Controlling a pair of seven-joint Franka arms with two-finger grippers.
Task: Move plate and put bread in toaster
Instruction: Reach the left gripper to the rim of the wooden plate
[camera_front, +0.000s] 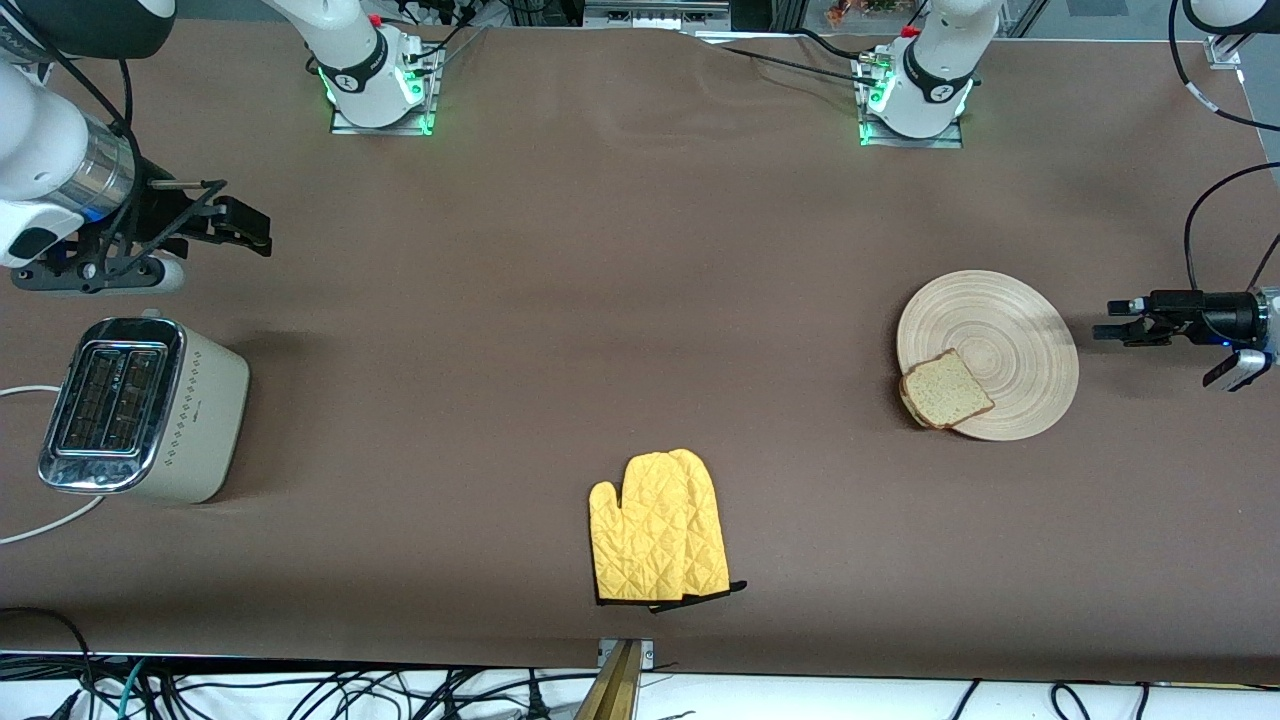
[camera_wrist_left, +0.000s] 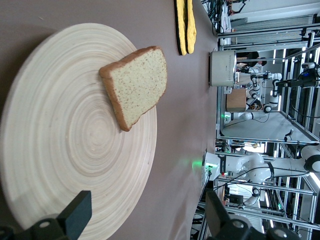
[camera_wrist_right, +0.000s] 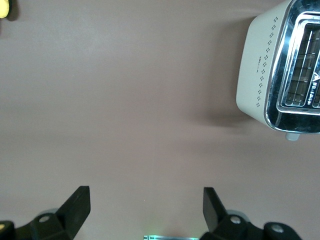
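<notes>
As you read the front view from the right arm's end of the table toward the left arm's end, you meet first the right gripper (camera_front: 255, 232), held in the air over bare brown table (camera_front: 560, 300) above the toaster's end; your right wrist view shows its two black fingers (camera_wrist_right: 75, 207) spread wide with nothing between them. Just nearer the front camera than that gripper stands the toaster (camera_front: 140, 408), cream-sided with a dotted diamond pattern and a chrome top whose two slots face upward; its white cord (camera_front: 45, 525) trails off toward the table edge. At mid-table, close to the front edge, you see the yellow oven mitt (camera_front: 655, 530) lying flat, well apart from both toaster and plate. Toward the left arm's end lies the plate (camera_front: 1000, 335), round, pale wood with ring grooves, flat on the table. The bread (camera_front: 945, 388) rests on the plate's rim on the side nearer the front camera, overhanging the edge so that part of the slice projects past the wood; your left wrist view shows it tilted over that rim. Last comes the left gripper (camera_front: 1105, 333), level with the plate and just beside its rim without touching it, its jaws standing wide apart and empty.
</notes>
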